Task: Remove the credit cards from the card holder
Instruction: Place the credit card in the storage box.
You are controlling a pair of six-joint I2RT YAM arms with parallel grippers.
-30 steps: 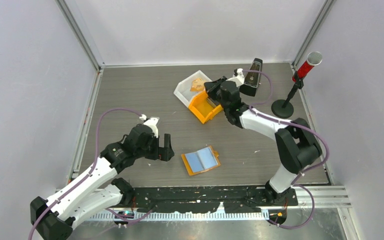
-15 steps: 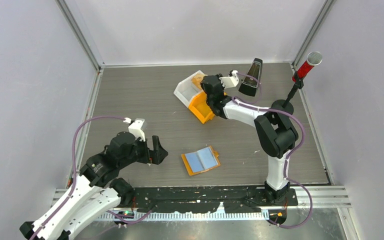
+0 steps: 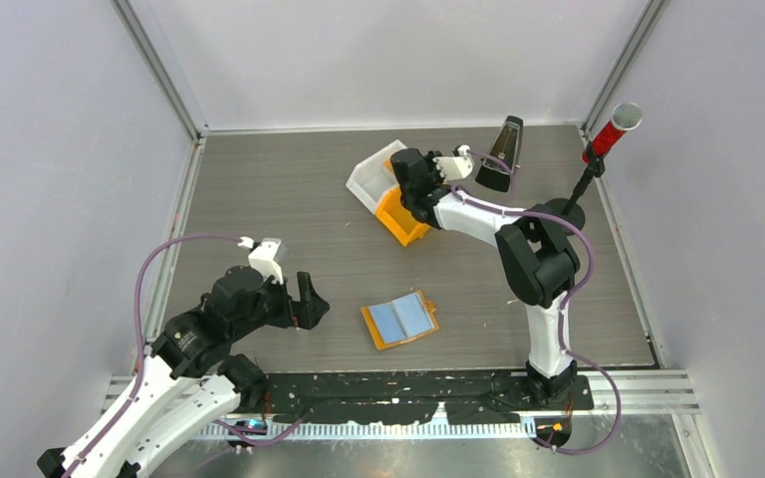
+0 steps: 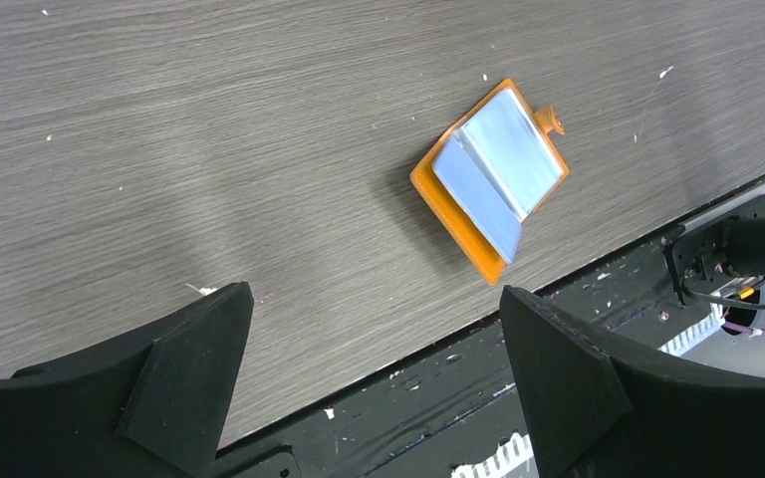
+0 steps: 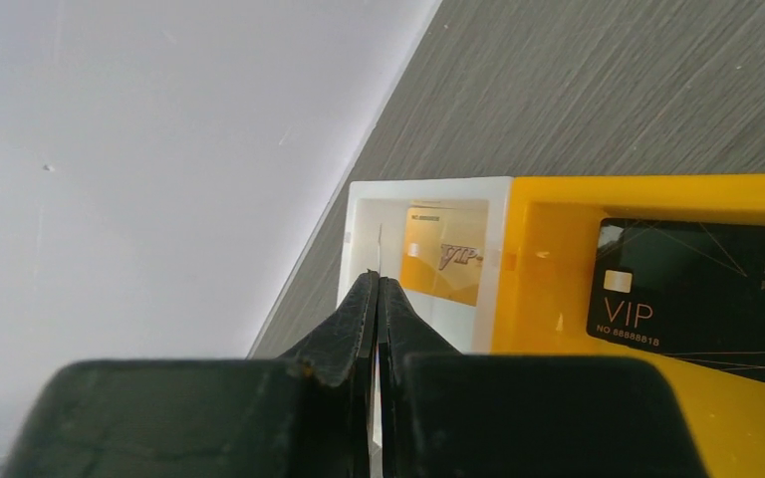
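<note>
Claw positions first. The right claw (image 3: pixel 405 184) still hangs over where the orange bin (image 3: pixel 395 221) meets the white tray (image 3: pixel 367 179) beside it. The left claw (image 3: pixel 304 299) has risen a little. The card holder (image 3: pixel 399 319) has not moved: it lies open on the desk (image 3: pixel 279 199) near the front edge, well apart from both arms.

Right wrist view: the right claw (image 5: pixel 379 279) is clenched, fingers pressed together. A hairline pale edge (image 5: pixel 380 249) pokes past the tips. It is probably a thin card seen edge-on, though that is hard to confirm. Below it, a gold card (image 5: pixel 445 261) lies flat in the tray and a black card (image 5: pixel 697 289) lies flat in the bin.

Left wrist view: the left claw (image 4: pixel 374 299) is released, fingers wide, holding nothing.

Judgement: extraction looks nearly finished; this would be a drop-off.

Materials: the holder (image 4: pixel 488 179) is a flat orange folder with glossy pale blue sleeves and a small tab. Bin and tray are rigid, smooth plastic with straight walls. The desk is matte grey woodgrain flecked with white specks.
</note>
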